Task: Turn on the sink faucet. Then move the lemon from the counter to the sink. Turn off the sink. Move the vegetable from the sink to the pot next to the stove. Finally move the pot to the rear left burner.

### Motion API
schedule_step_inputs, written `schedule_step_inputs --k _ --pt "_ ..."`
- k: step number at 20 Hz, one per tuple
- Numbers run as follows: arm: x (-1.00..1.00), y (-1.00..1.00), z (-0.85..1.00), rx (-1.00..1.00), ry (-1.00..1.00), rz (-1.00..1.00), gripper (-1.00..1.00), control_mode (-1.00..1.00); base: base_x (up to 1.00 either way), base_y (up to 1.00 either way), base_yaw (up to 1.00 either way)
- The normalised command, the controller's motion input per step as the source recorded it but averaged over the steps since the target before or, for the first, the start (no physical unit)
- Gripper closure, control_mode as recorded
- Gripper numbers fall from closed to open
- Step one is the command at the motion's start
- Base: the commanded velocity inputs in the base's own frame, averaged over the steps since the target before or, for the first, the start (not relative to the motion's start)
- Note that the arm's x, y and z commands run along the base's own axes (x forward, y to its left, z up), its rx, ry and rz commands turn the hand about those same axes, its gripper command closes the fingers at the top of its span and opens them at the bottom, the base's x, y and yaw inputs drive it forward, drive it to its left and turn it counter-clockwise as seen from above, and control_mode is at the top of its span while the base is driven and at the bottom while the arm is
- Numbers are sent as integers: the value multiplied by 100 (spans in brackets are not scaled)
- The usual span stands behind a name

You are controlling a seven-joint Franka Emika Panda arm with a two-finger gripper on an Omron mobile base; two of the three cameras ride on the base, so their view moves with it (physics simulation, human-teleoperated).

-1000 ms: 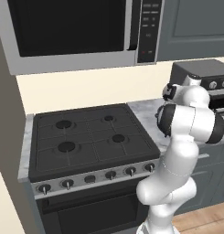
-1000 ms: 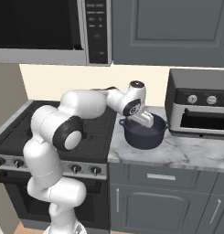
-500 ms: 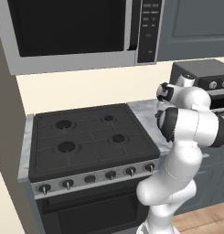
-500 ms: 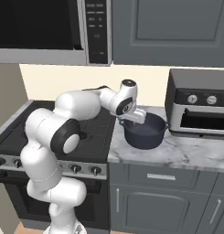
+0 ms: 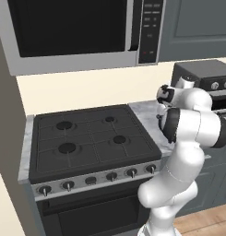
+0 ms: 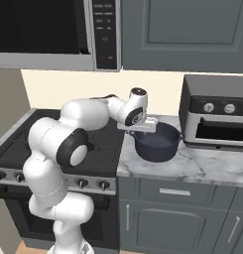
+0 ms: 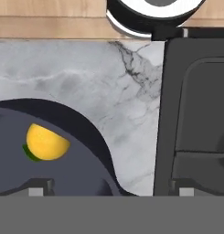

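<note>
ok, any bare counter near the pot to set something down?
Yes: the marble counter in front of the pot and toaster oven is bare to its front edge. It is crowded between pot and oven, and the open hand hangs over the pot's left rim.

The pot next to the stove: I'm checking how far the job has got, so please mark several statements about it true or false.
1. The pot sits on the counter, right of the stove. True.
2. The lemon lies inside the pot. True.
3. The claw is shut on the pot's rim. False: it is open, above the pot.
4. The pot stands on the rear left burner. False: that burner is bare.
</note>
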Motion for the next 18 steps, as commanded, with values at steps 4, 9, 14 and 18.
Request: schedule_step_inputs --k 4,9,14,18 --pt "2 0 -44 -9 3 23 -100 -100 0 0 0" --pt "0 -20 -31 -4 1 24 -100 -100 0 0 0" --pt "0 -27 -24 -1 0 24 -100 -100 0 0 0" --pt "0 -19 -18 0 0 22 -100 -100 0 0 0"
